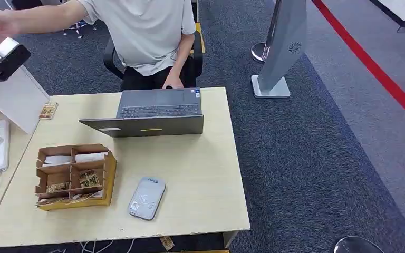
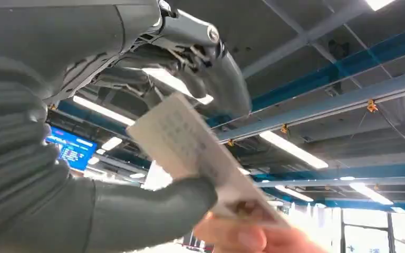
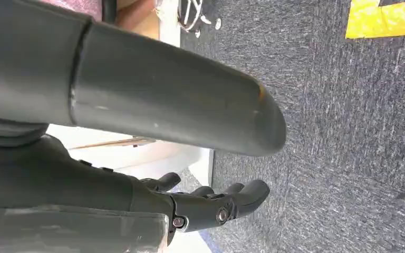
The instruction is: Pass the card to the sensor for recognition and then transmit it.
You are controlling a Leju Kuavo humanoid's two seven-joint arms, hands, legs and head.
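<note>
Two hands meet on the card (image 2: 190, 153) in your left wrist view: the robot's left hand (image 2: 153, 132) pinches it between the thick thumb (image 2: 153, 208) and the darker fingers (image 2: 211, 79), while a person's fingers (image 2: 242, 237) touch its far end. You can see faint rows of print on the card's pale face, too blurred to read. That view looks up at ceiling beams and strip lights, with a blue screen (image 2: 71, 147) behind the arm whose text you cannot read. Your right wrist view looks at grey carpet (image 3: 348, 132) instead; the right hand (image 3: 211, 203) hangs there holding nothing, fingers loosely curved and apart. From the head view, nearest on the table (image 1: 200, 174) lies the grey sensor (image 1: 147, 197), marked with a small symbol, just beside a cardboard tray (image 1: 74, 176) of cards. Farther off stands an open laptop (image 1: 150, 112), with a person (image 1: 142, 31) seated behind it, one arm reaching toward the upper left corner.
</note>
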